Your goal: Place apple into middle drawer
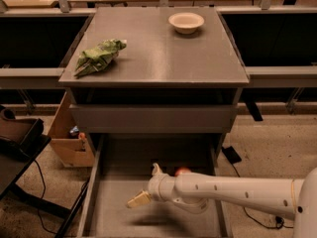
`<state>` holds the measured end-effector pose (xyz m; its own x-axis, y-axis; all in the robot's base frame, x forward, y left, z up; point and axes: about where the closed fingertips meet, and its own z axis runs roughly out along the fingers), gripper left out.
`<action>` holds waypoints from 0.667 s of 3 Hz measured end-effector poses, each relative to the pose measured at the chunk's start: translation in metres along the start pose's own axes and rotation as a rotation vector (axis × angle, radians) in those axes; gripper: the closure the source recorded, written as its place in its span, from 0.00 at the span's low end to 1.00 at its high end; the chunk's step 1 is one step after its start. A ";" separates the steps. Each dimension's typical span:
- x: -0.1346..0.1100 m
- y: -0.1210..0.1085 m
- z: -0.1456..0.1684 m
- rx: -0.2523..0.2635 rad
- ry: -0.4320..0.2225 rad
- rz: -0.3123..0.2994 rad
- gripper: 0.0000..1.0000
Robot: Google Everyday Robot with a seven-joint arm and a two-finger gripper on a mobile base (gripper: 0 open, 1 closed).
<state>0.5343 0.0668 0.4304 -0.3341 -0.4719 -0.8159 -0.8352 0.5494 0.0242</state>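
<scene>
- The small round red-orange apple (182, 171) lies inside the wide grey metal middle drawer (116, 157), near the back, just behind the white arm (237, 192).
- So I think the job is almost done; the arm only needs to come out.
- The gripper (143, 185) is over the drawer floor, fingers (138, 200) spread wide, holding nothing.

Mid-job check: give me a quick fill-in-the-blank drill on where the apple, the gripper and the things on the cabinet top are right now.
1. The apple lies in the pulled-out middle drawer, partly hidden behind the robot's ____.
2. The gripper hovers over the drawer floor, left of the apple, with its fingers ____.
3. On the cabinet top, the cream bowl sits at the back right and the ____ snack bag at the left.

Missing words: arm; open; green.
</scene>
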 end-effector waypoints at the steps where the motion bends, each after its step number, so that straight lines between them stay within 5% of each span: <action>1: 0.002 0.049 -0.038 -0.116 0.116 0.017 0.00; 2: 0.011 0.096 -0.083 -0.193 0.247 0.056 0.00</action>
<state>0.4137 0.0570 0.4715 -0.4580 -0.6107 -0.6460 -0.8721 0.4494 0.1935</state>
